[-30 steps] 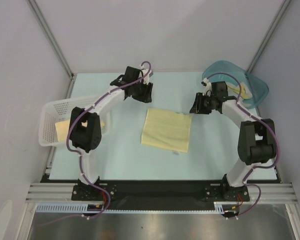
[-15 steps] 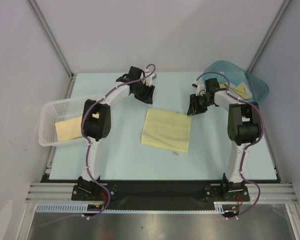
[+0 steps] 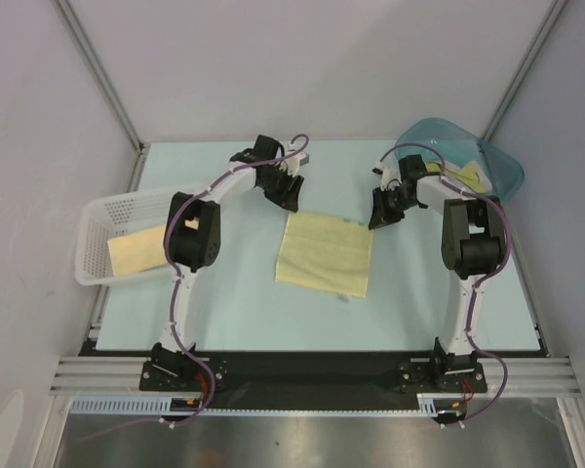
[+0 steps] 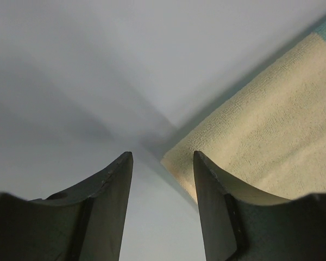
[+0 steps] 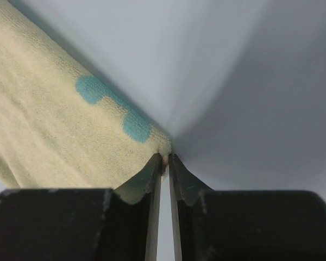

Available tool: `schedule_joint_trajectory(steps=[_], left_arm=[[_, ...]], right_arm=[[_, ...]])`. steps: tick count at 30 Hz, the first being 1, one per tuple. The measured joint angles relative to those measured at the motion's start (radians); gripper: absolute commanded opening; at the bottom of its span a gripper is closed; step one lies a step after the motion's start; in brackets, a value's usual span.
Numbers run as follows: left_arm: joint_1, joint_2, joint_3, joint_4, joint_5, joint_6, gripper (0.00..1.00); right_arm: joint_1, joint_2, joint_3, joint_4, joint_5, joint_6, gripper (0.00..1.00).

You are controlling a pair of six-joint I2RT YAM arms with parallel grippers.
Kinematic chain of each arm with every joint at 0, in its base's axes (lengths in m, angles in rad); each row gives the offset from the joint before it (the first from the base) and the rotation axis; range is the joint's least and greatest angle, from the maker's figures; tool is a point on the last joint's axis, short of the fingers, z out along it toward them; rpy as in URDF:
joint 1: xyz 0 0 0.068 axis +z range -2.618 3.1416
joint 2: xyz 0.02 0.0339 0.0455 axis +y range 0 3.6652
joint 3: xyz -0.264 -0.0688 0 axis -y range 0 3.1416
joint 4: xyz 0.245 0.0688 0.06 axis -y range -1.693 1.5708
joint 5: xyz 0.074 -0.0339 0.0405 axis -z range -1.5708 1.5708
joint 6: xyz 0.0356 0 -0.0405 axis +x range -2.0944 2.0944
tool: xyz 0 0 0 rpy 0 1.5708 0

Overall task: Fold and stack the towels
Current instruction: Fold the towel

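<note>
Far out to the left of the left pincer, a white plastic mesh basket sits on the pale blue-green worktop. A folded pale yellow cloth lies inside it.

The left pincer stands moderately wide and holds nothing. In its wrist view the two dark fingers are apart, with bare worktop between them. Just beyond the tip of the right-hand finger lies one corner of a square pale yellow terry towel, which spreads away to that side. Whether the finger touches the cloth cannot be told.

From above, the towel lies flat on the worktop between the two pincers and a little nearer the arm bases, with one far corner at each pincer.

The right pincer is at the towel's far right corner. Its wrist view shows the jaws drawn to a narrow slit, with the very tip of that corner nipped between them. The towel runs off to the left of the tips, and two teal spots sit on its edge.

Beyond the right pincer, further right, stands a teal translucent plastic tub with a yellow cloth inside.
</note>
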Motion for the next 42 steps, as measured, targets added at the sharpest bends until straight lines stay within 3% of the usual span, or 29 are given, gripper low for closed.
schedule_joint_trajectory(steps=[15,21,25,30,32,42], left_arm=[[-0.001,0.049,0.053,-0.053,0.022,0.043,0.53],[-0.011,0.103,0.141,-0.107,0.010,0.048,0.43],[-0.028,0.121,0.169,-0.122,-0.004,0.048,0.24],[-0.037,0.126,0.173,-0.131,-0.005,0.049,0.10],[-0.037,0.128,0.177,-0.135,-0.005,0.048,0.00],[-0.036,0.125,0.186,-0.128,-0.048,0.040,0.00]], right_arm=[[-0.001,0.014,0.012,0.000,-0.023,-0.008,0.14],[-0.001,0.014,0.013,0.000,-0.024,-0.008,0.12],[-0.001,0.014,0.014,-0.001,-0.023,-0.009,0.09],[-0.001,0.028,0.032,-0.004,-0.024,-0.014,0.03],[-0.001,0.034,0.040,-0.007,-0.029,-0.016,0.00],[0.005,0.034,0.057,0.014,0.026,-0.018,0.00]])
